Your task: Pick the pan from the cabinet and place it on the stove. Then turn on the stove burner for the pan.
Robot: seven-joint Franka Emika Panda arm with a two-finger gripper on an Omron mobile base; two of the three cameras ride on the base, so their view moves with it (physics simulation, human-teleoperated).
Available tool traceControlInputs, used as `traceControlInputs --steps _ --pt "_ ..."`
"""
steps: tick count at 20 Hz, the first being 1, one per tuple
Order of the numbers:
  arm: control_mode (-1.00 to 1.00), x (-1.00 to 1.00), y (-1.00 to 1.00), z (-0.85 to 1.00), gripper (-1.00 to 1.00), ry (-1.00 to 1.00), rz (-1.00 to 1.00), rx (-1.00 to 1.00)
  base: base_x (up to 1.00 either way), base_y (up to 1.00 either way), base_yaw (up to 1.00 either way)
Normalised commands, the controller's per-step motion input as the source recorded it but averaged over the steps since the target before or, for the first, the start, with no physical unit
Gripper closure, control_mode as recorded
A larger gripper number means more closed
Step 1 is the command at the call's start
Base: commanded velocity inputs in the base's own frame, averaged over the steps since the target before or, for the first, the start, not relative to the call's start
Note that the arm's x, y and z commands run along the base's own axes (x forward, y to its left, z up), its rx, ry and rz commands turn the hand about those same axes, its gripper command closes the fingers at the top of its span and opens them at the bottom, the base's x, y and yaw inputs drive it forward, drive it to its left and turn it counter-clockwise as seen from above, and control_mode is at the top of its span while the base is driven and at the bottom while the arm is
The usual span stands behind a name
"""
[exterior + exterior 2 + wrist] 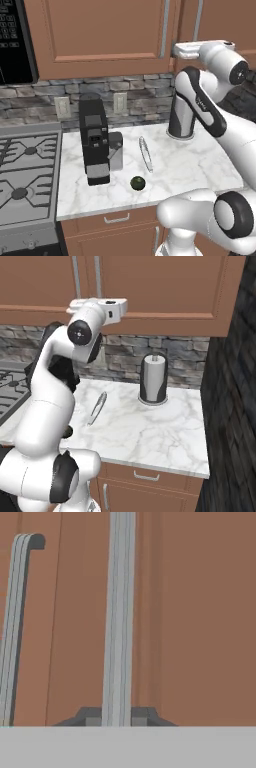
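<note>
The cabinet (100, 35) hangs above the counter with its right door slightly ajar. My gripper (118, 717) is shut on the slim silver bar handle (119, 612) of its right door, one dark fingertip (90, 716) on each side of the bar. From the base, the gripper (173, 49) sits at the lower end of that handle (165, 25), and the same gripper (74, 304) meets the handle (76, 276) there. The neighbouring door's handle (15, 627) runs alongside. The stove (25, 170) lies at the left. The pan is hidden.
On the marble counter (200, 165) stand a black coffee machine (95, 140) and a paper towel holder (153, 378). A silver utensil (145, 154) and a small dark green fruit (137, 183) lie near the front. A microwave (15, 40) hangs above the stove.
</note>
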Motion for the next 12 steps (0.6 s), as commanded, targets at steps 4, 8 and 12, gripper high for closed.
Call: traceControlInputs --steps 4,8,12 --pt "-1.0 -0.73 -0.46 0.0 1.0 0.0 0.06 0.0 0.0 0.0 0.0" --pt "-1.0 -0.81 -0.55 0.0 1.0 0.0 0.07 0.0 0.0 0.0 0.0" --pt "-1.0 -0.8 -0.52 0.0 1.0 0.0 0.07 0.0 0.0 0.0 0.0"
